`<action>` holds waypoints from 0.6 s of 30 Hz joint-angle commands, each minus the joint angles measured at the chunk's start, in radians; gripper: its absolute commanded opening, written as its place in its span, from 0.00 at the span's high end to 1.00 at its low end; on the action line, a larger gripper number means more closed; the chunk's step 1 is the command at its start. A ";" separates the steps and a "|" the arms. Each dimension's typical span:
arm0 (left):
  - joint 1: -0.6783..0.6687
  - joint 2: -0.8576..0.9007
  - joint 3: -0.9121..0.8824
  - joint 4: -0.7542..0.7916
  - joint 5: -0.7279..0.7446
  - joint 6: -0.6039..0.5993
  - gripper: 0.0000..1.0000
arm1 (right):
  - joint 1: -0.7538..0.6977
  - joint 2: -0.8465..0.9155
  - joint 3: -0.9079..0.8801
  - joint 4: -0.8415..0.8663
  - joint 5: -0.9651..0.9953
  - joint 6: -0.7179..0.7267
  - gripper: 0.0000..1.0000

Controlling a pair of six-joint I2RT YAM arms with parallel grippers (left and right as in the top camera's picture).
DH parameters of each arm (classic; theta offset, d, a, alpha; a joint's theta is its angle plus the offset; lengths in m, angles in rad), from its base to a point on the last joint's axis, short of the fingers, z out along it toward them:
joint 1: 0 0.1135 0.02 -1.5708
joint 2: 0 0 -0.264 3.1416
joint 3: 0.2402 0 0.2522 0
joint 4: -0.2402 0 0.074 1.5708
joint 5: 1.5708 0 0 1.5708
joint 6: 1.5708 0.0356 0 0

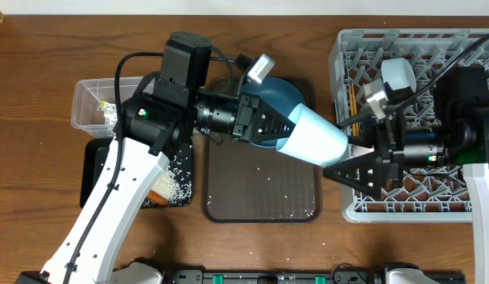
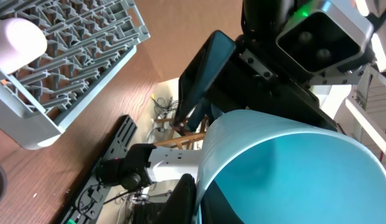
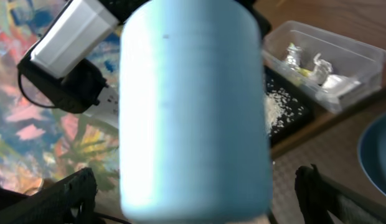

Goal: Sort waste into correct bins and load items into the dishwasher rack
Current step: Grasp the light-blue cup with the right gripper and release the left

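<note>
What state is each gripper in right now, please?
Left gripper: closed, holding the light blue cup.
Right gripper: open, fingers flanking that cup.

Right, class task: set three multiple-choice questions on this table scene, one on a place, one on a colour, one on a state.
1. Where is the white cup? A in the grey rack; B on the floor; C on a chair.
2. What colour is the cup in the left end effector? A red; B light blue; C black.
3. The right end effector is: A shut on a spoon; B shut on the cup; C open.
Answers: A, it sits among the rack's pegs; B, the overhead view shows pale blue; C, its fingers stand apart either side of the cup.
</note>
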State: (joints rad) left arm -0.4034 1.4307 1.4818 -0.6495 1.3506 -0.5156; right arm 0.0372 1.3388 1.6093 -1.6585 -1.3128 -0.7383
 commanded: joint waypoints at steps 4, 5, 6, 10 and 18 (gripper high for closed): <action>-0.002 0.000 0.003 0.000 0.000 0.025 0.94 | 0.048 -0.006 0.018 0.029 -0.078 -0.019 0.10; -0.002 0.000 0.003 0.000 -0.001 0.025 0.94 | 0.051 -0.006 0.018 0.032 -0.085 -0.019 0.12; -0.002 0.000 0.003 -0.001 -0.001 0.025 0.94 | 0.051 -0.006 0.018 0.034 -0.087 -0.019 0.15; -0.002 0.000 0.003 0.000 0.000 0.025 0.94 | 0.051 -0.006 0.018 0.036 -0.083 -0.019 0.23; -0.002 0.000 0.003 -0.001 0.000 0.025 0.94 | 0.051 -0.006 0.018 0.060 -0.083 -0.019 0.28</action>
State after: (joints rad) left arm -0.4034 1.4307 1.4818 -0.6491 1.3594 -0.5152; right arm 0.0685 1.3388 1.6093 -1.6066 -1.3434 -0.7456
